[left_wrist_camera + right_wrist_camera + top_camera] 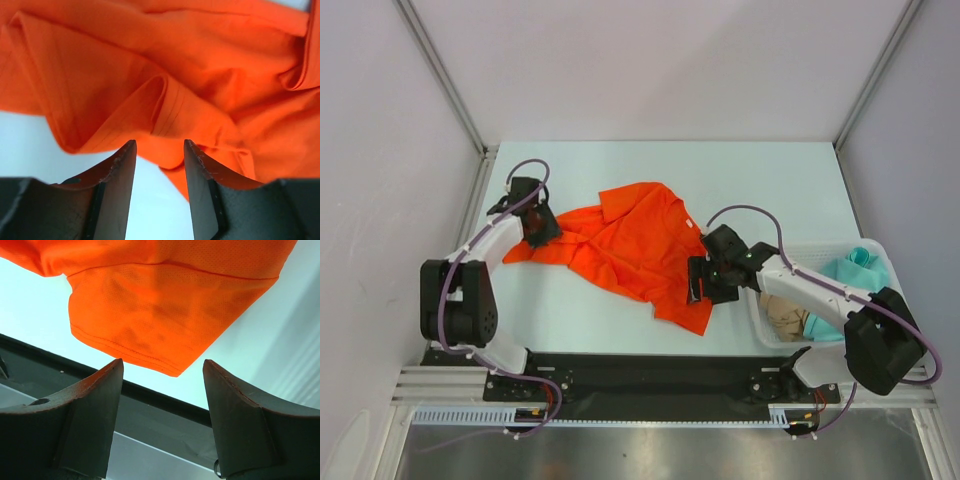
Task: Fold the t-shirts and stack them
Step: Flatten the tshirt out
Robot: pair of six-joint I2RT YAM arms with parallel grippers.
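Observation:
The orange-red t-shirt lies crumpled across the middle of the table. My left gripper is open at its left edge, with rumpled orange cloth just ahead of the jaws and nothing between them. My right gripper is open beside the shirt's near right corner; a hemmed orange corner lies ahead of the empty jaws. The teal-green t-shirt and the beige-tan t-shirt lie bunched in the basket at the right.
A white mesh basket stands at the table's near right, under my right arm. The table's black front edge runs close below the right gripper. Grey walls and metal frame posts enclose the table.

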